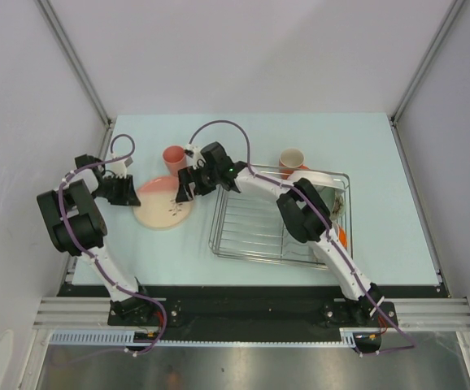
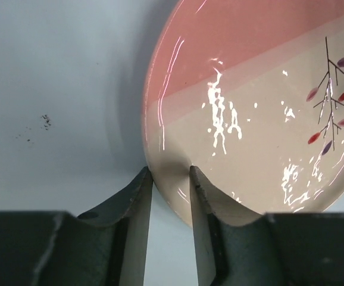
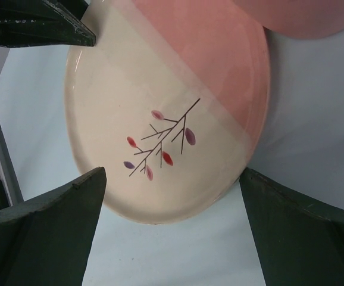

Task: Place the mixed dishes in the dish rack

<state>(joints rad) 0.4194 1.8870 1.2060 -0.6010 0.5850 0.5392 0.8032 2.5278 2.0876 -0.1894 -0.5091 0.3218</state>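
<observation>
Presently the plate (image 1: 164,204), on the counter (image 1: 300,138) left of the rack (image 1: 251,227), is having its rim closed on by the left jaws; the right jaws are spread wide, empty. The rim should be seated deeply before lifting.

white arms (image 1: 109,272), chunky black joints, purple cables (image 1: 219,123) looping along each; dark wedge-shaped fingers (image 3: 53,232), maybe a green light (image 1: 232,169) on the right wrist.
</observation>
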